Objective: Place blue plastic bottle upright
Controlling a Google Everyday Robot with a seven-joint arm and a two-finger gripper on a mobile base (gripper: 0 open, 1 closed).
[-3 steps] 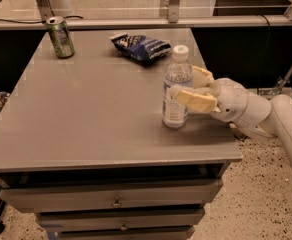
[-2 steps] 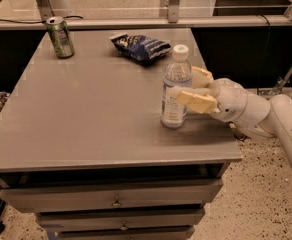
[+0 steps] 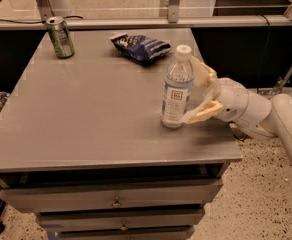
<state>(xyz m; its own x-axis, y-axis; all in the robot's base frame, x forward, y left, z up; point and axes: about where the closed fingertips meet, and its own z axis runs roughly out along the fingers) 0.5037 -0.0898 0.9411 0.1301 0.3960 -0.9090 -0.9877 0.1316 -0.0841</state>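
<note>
The blue plastic bottle (image 3: 176, 89) is clear with a white cap and a pale label. It stands upright on the grey table (image 3: 86, 119), near the right edge. My gripper (image 3: 192, 92) reaches in from the right at the bottle's side. Its cream fingers (image 3: 202, 115) are spread apart, one behind the bottle and one low in front by its base. The jaws are open and do not clamp the bottle.
A green drink can (image 3: 60, 36) stands at the table's far left corner. A dark blue crinkled snack bag (image 3: 140, 46) lies at the far middle, behind the bottle. Drawers sit under the table top. A railing runs along the back edge.
The fingers have spread wider apart. The bottle stays upright in the same spot.
</note>
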